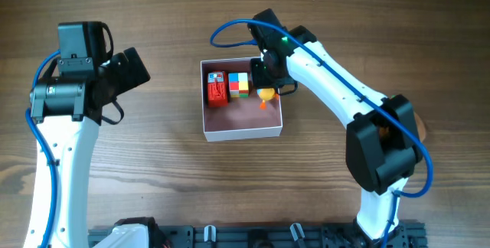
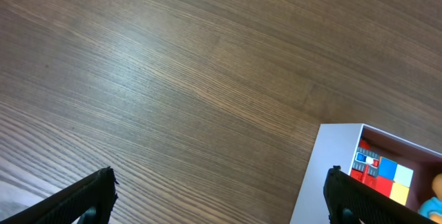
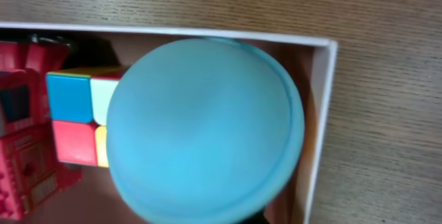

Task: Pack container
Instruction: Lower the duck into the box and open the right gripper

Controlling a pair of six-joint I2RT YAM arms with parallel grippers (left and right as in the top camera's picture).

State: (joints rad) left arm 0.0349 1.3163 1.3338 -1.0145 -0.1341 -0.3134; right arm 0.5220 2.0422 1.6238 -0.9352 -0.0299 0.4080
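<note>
Container [image 1: 242, 127] holds cube [image 1: 240, 84] and red toy [image 1: 217, 89] (touching).

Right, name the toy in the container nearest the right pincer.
The yellow toy, directly at the right pincer; the multicoloured cube and the red toy sit farther off.

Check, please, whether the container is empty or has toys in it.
Partly full. The container holds a red toy, a multicoloured cube and a yellow toy along its far wall; its near half is bare.
</note>
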